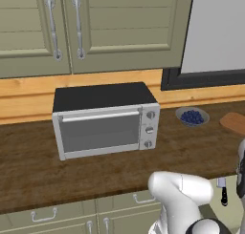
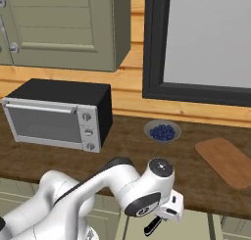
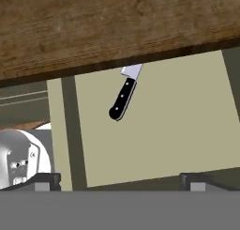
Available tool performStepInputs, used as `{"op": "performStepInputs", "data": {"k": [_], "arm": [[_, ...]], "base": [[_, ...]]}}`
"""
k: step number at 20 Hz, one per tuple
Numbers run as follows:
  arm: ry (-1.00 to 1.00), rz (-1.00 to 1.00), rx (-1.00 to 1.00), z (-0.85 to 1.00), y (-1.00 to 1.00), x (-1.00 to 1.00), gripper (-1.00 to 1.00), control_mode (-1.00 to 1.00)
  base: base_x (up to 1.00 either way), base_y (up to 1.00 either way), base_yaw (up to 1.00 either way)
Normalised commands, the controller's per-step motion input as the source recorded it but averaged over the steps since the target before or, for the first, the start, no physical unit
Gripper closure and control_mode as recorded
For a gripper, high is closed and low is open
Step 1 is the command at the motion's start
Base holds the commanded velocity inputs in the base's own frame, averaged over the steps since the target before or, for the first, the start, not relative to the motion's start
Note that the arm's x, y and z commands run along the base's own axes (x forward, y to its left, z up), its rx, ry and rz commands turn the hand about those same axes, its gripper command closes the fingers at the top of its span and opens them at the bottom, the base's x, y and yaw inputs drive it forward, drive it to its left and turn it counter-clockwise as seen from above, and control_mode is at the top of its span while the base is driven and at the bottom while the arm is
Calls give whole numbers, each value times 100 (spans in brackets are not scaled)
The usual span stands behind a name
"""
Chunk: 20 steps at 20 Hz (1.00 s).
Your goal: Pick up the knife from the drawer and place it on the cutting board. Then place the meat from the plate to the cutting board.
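The knife (image 3: pixel 123 96) lies in the open drawer (image 3: pixel 164 126), black handle toward me. Most of its silver blade is hidden under the counter's front edge. It also appears as the knife (image 1: pixel 223 191) at the lower right of the left base view, and its handle (image 2: pixel 153 226) peeks out below my hand. My gripper (image 3: pixel 122 181) hovers above the drawer, open, with nothing between its fingertips (image 3: pixel 47 180). The cutting board (image 2: pixel 226 161) lies bare on the counter to the right, and the cutting board (image 1: pixel 234 122) is cut by the frame edge. The plate and the meat are out of view.
A silver toaster oven (image 1: pixel 103 121) stands on the wooden counter (image 1: pixel 28 166) to the left. A small grey bowl of blueberries (image 2: pixel 162 131) sits between the oven and the board. Wall cabinets (image 1: pixel 95 27) hang above, and a dark-framed window (image 2: pixel 206 43) is at the right.
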Motion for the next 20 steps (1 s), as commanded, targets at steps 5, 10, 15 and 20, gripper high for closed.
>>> {"op": "performStepInputs", "data": {"k": [5,10,15,20], "arm": [[5,1,0,0,0,-36,-100,-100],[3,1,0,0,0,-33,-100,-100],[8,0,0,-2,-1,3,-100,-100],[23,0,0,-9,0,5,-100,-100]], "base": [[0,0,0],[0,0,0],[0,0,0],[0,0,0]]}}
